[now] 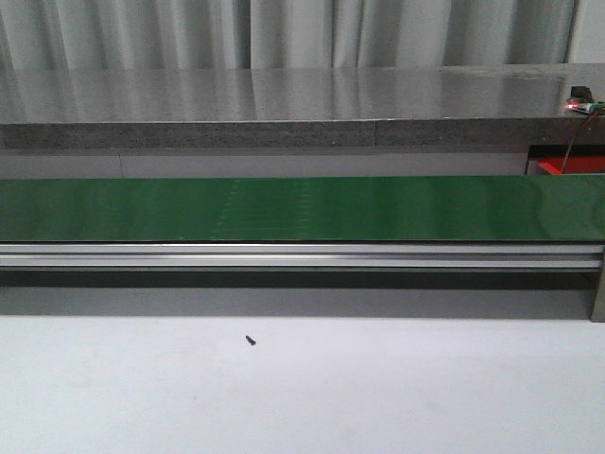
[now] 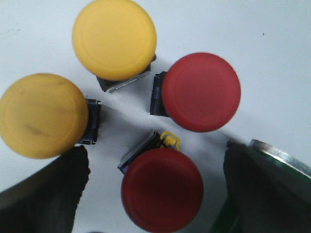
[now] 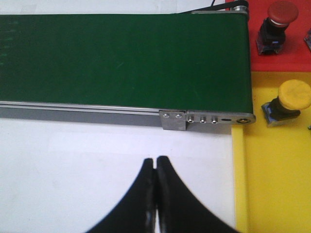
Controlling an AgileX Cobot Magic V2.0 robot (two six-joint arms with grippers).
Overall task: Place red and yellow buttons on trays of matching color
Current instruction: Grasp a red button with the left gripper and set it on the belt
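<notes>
The lower red button point(image 2: 162, 189) and both black fingers point(image 2: 46, 194) run off frame.

green conveyor belt point(image 1: 302, 208) | small black screw point(image 1: 250, 340) on white table point(image 1: 378, 397)

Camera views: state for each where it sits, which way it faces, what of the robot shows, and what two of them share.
Front view: looks forward over the white table at the green conveyor belt; no part of the robot shows.
Left wrist view: sits on the left arm, looks down on two yellow buttons and two red buttons; the open left pincer shows.
Right wrist view: sits on the right arm, looks at the belt's end, the red tray and the yellow tray; the shut right pincer shows.
Shared: front and right wrist both show the belt.
</notes>
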